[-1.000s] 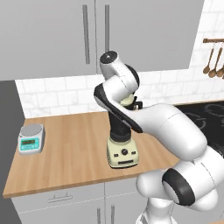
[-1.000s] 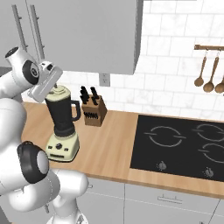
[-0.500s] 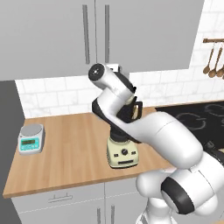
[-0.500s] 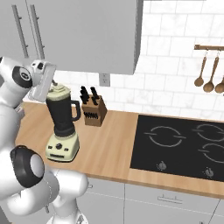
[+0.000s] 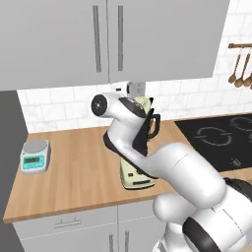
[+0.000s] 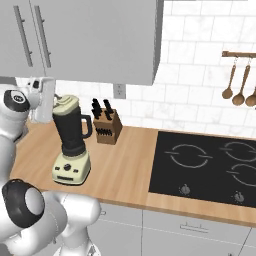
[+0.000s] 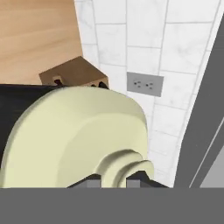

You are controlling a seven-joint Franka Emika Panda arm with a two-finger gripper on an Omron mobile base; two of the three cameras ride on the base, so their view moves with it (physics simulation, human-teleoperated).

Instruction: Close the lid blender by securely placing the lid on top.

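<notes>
Cream lid (image 7: 74, 135) sits atop your blender (image 6: 72, 142) jar; gripper (image 7: 113, 180) fingers pinch its knob, probably so you can press it down straight.

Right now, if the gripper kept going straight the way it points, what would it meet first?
The lid: its knob sits right at the gripper's fingertips, on top of the blender. Whether they already touch it is unclear.
</notes>
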